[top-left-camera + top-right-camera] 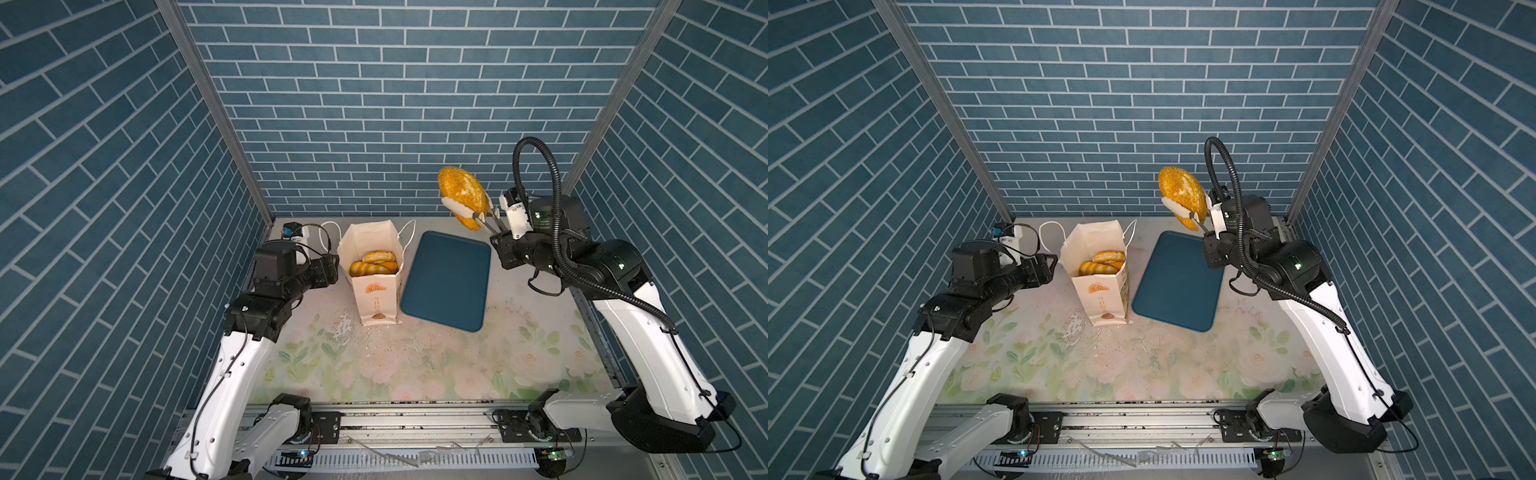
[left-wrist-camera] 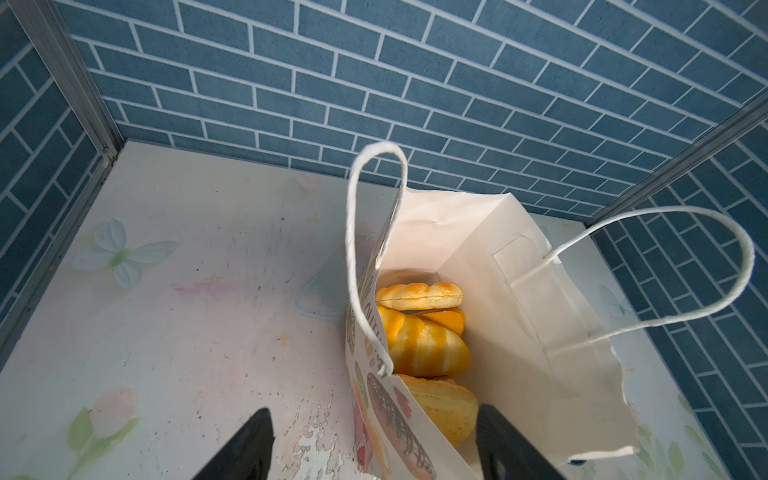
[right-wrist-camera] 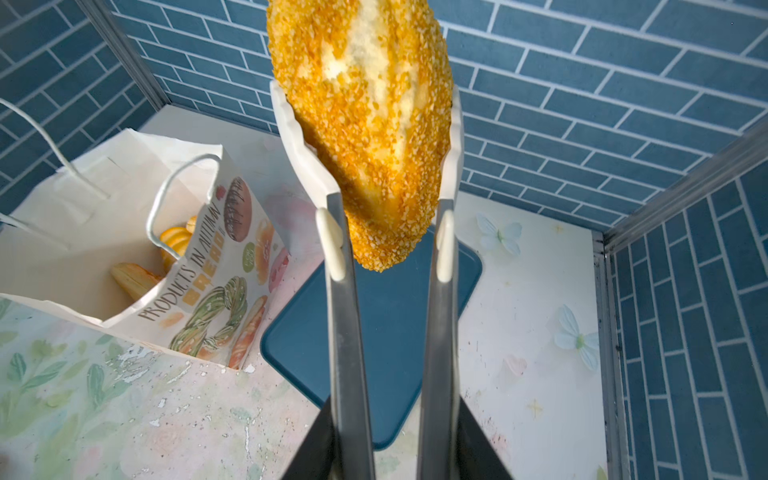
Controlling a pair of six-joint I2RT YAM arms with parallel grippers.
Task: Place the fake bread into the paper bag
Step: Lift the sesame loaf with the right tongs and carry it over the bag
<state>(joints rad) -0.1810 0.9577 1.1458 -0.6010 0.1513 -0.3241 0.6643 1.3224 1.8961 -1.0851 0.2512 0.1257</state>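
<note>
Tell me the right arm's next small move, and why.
Probably swing the large oval loaf across until it hangs above the open mouth of the paper bag. The right hand is shut on tongs that clamp the loaf, raised on the dark blue tray side, not over the bag. The bag stands upright beside the tray, already holding striped rolls.

two arms [image 1: 232, 374], white shells w/ black joints, corrugated black hose [image 1: 530, 139] on right, green leds [image 1: 620, 264]
</note>
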